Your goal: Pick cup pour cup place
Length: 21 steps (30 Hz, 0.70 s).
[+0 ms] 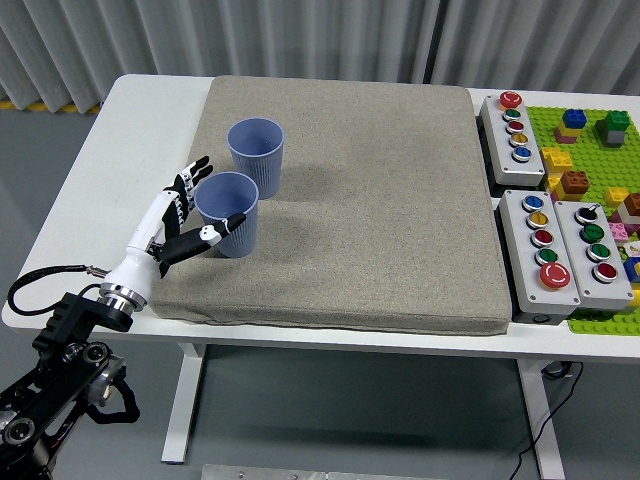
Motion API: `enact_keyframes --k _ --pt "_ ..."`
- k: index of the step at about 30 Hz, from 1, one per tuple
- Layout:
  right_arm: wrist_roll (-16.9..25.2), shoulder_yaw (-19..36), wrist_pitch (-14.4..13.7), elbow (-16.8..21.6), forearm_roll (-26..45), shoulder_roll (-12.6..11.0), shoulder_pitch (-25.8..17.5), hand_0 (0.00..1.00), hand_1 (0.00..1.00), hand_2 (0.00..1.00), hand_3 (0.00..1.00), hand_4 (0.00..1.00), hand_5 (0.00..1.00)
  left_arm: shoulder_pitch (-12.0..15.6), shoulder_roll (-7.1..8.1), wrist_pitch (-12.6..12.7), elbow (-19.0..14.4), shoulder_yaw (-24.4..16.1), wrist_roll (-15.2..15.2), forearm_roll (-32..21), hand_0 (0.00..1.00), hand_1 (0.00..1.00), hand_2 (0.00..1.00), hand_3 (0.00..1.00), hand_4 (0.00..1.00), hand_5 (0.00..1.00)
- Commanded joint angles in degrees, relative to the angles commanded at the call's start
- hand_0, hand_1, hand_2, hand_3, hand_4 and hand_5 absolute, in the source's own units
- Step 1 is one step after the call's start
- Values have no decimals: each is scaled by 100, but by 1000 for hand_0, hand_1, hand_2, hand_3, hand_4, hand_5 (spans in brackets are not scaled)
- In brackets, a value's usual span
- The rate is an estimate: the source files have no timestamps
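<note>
Right now our left hand (190,215) is open around the near cup (228,213), thumb across the cup's front wall and the four fingers (186,183) fanned up along its left side, so the grip is not closed on anything yet. The near cup stands upright, long axis vertical, mouth up, directly to the right of our palm, on the left part of the grey pad (380,210) that covers the surface (120,120). Just behind the near cup, and a little right, stands the far cup (256,153), also upright and apart from it. We judge closing the fingers to be the next step. Whether thumb or fingers already touch the near cup, and whether either cup holds anything, is hard to tell. Our right hand is nowhere visible.
</note>
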Motion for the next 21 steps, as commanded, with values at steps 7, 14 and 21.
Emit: enact_keyframes --k 7,14,21 --pt "9 -31 -13 -4 64 1 18 640 600 508 578 2 2 -102 -46 -37 175 48 76 180 973 963 998 998 970 317" --pt "14 -35 -15 -7 76 2 21 640 600 508 578 2 2 -117 -63 -64 263 72 111 274 976 965 998 998 970 312" --pt "16 -34 -19 -6 81 3 28 640 600 508 578 2 2 -161 -85 -83 332 76 160 367 979 967 998 998 970 300"
